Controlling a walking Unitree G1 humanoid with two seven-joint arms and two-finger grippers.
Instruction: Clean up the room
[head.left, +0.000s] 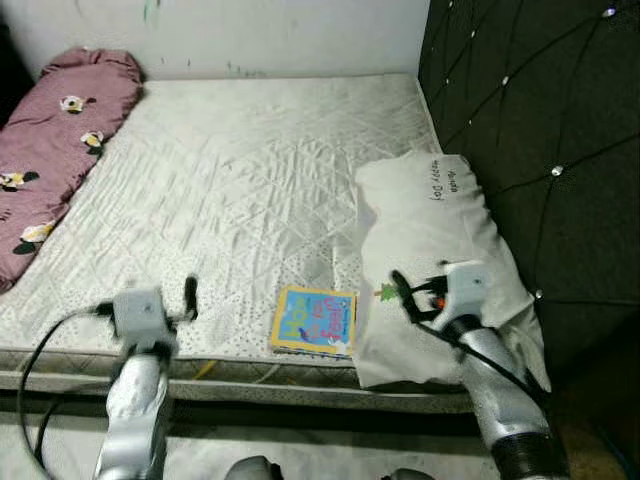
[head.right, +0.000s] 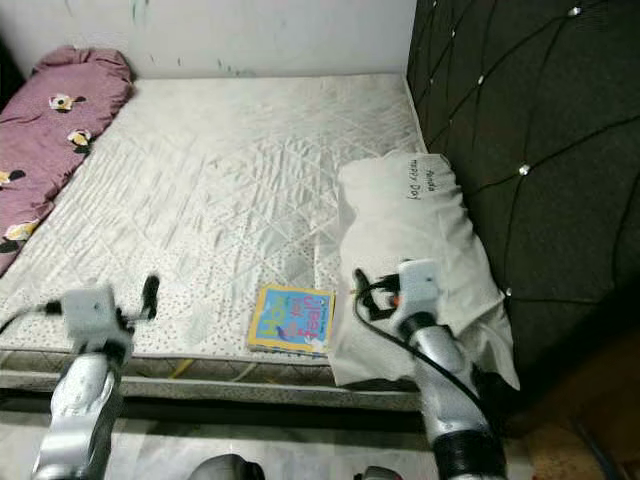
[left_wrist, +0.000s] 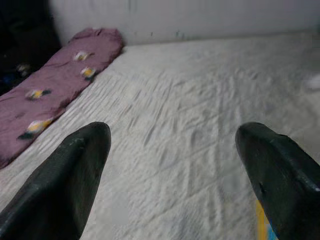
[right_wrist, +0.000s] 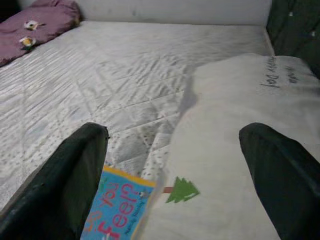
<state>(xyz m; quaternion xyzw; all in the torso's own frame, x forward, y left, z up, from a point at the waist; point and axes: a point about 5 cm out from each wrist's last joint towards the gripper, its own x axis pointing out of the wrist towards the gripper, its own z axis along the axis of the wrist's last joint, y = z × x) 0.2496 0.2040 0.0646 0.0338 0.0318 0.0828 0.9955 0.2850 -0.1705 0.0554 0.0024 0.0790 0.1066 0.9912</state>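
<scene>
Children's book (head.left: 315, 321) lies flat on the mattress (head.left: 230, 190) near its front edge, right side touching or tucked just under the white pillow (head.left: 430, 260) — I can't tell which. Right gripper (right_wrist: 175, 165) hovers above that book/pillow seam, jaws spread wide, holding nothing. Left gripper (left_wrist: 172, 150) is also wide open and empty, over bare mattress left of the book.

Risks I see:
- Book is flat on soft quilting; fingers may slide over the cover or pinch fabric instead.
- Pillow edge is right there; I could grab the pillowcase along with the book.
- Pushing it forward could tip it off the front edge.

Maroon floral bolster (head.left: 55, 140) sits well apart at the far left.
</scene>
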